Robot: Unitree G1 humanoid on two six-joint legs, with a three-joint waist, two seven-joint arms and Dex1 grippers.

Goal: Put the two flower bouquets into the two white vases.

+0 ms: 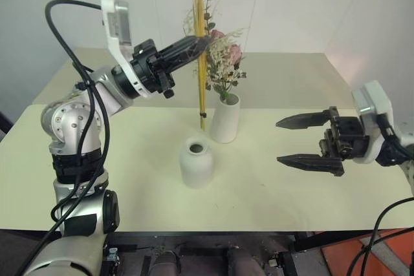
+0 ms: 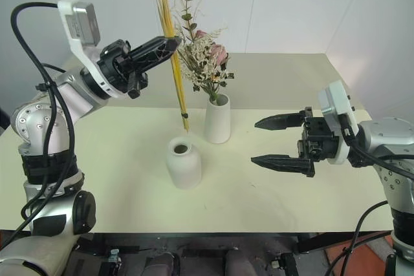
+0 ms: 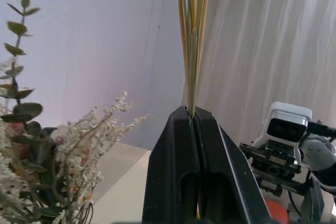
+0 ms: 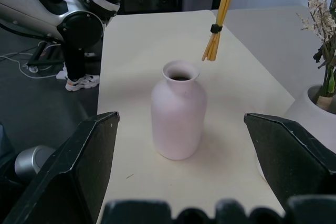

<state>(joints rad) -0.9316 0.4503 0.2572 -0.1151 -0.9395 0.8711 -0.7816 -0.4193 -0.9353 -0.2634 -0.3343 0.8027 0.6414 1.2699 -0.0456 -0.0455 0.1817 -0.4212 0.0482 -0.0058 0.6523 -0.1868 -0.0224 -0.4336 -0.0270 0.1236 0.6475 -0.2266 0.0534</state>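
The left gripper [image 2: 173, 42], its black jaws pressed tight together, pinches the plume [image 2: 169, 37], a slim bundle of golden-yellow straw stems bound near the foot by a dark band. The bundle hangs nearly upright, its cut ends in the air just above and behind the squat vase [image 2: 183, 162], not inside it. That vase is matte white, rounded, with a narrow neck and a small flared mouth, and stands empty on the pale cream counter [image 2: 116, 198]. Just beside it, farther back, the tall vase [image 2: 218, 117], tapered and matte white, holds the bunch [image 2: 206, 63]: dried, bushy cream sprays, pink blooms and a leafy green sprig. The right gripper [image 2: 272, 140] hovers over the counter beside the vases, jaws spread wide and holding nothing.
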